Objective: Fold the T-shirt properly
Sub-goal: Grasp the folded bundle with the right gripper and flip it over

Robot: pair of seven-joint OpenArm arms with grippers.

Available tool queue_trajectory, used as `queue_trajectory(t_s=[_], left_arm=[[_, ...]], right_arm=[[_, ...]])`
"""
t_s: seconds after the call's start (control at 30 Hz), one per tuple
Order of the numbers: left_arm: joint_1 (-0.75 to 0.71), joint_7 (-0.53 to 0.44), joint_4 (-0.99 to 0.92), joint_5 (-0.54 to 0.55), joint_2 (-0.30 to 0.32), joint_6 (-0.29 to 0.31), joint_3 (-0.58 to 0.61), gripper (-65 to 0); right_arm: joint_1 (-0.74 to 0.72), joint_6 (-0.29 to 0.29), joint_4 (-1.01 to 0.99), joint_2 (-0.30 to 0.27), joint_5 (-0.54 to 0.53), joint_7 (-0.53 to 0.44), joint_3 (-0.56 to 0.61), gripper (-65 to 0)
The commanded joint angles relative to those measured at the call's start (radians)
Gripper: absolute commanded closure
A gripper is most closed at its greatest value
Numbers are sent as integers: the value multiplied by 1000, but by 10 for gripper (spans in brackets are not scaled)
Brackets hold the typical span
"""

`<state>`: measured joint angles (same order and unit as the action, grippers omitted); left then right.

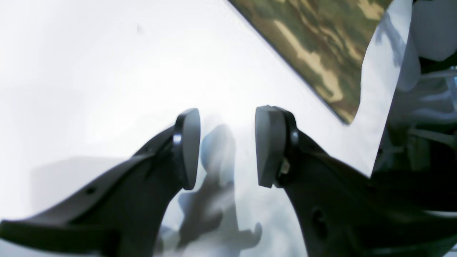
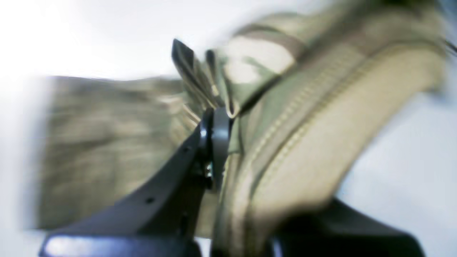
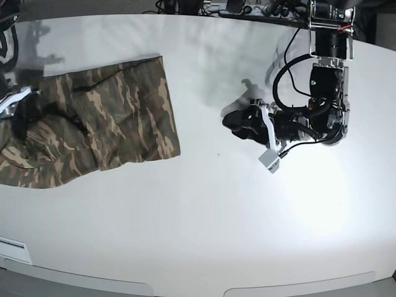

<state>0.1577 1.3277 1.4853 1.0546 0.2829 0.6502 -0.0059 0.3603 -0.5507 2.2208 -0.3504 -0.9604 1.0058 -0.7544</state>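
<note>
— T-shirt point(image 3: 105, 120) first: where is that soft camouflage one in olive, brown and tan?

— My right gripper point(image 2: 223, 117) is clamped on it, jaws pinched together on a fold of fabric just beside the tan ribbed collar point(image 2: 321, 142). From there the cloth spreads over the white table point(image 3: 204, 216) at its left side, one straight hem toward the middle, the rest bunched at the left edge.

— And your other arm?

— My left gripper point(image 1: 227, 146) hangs released, grey pads point(image 1: 266, 146) spread with only bare tabletop between them. It sits right of centre, well apart from the shirt; one camouflage corner shows beyond my fingers.
</note>
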Motion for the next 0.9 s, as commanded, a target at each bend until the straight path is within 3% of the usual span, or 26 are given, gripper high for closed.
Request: queue_trajectory(t_s=[0.0,0.07,0.2,0.37,0.53,0.67,0.7,0.87], left_arm=[[18,-13,14,19,5,9,-4,-273],[14,-12,14,20,5,9,-4,-273],[14,-11,14,23,5,8,-4,-273],[14,6,14,63,5,8,-4,-273],[14,6,14,63,5,8,-4,-273],[15,5,14,67,5,8,-4,-273],[15,5,14,69,5,8,-4,-273],[15,5,14,91,4,9,-4,-273]], right_arm=[[8,-39,25,9,-82,-13,-5,0],[13,-107,26,64,-195,29,2,0],[13,-127,18,155,-222,51,85,0],[11,-147,-32,210,-94,36,289,0],[5,-147,-97,220,42,-45,457,-10],[-22,-147,-105,219,146,18,606,-381],[-31,-147,-105,216,156,29,645,-409],[-88,-147,-105,217,159,30,811,-407]])
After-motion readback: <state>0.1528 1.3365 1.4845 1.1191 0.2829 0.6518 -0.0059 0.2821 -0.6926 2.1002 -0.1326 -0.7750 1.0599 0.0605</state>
